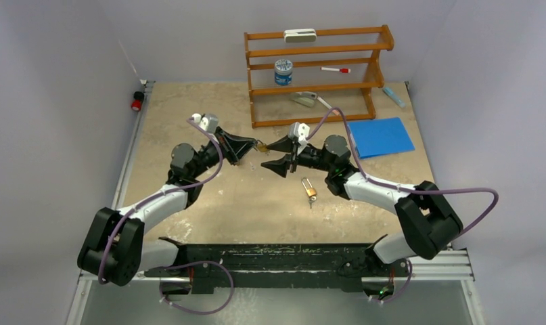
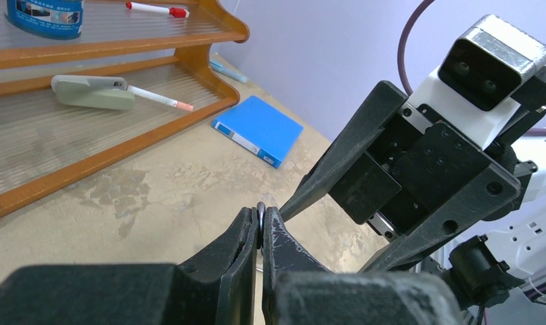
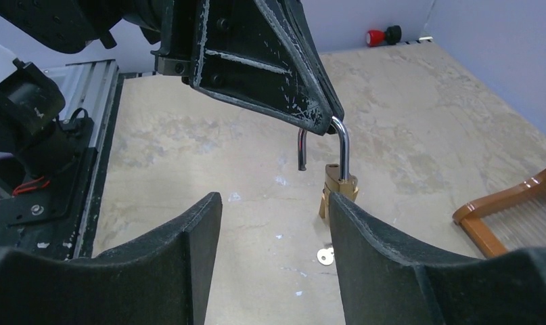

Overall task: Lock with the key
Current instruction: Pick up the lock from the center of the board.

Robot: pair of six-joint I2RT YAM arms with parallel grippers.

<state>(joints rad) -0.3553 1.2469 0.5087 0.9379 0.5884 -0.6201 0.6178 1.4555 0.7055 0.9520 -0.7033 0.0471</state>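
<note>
A brass padlock (image 3: pixel 339 187) hangs above the table by its steel shackle (image 3: pixel 342 143), which is swung open with one leg free. My left gripper (image 1: pixel 251 146) is shut on the top of the shackle; in the left wrist view only a sliver of the shackle (image 2: pixel 261 208) shows between its tips. My right gripper (image 3: pixel 273 203) faces it, open, with the right fingertip (image 3: pixel 337 203) just beside the lock's brass body and nothing between the jaws. A small silver key (image 3: pixel 326 254) sits in the bottom of the lock.
A second brass padlock (image 1: pixel 310 189) lies on the table near my right forearm. At the back stands a wooden shelf (image 1: pixel 317 87) with a tin, a marker and a stapler. A blue folder (image 1: pixel 382 137) lies to the right and a red button (image 1: pixel 137 103) at the far left.
</note>
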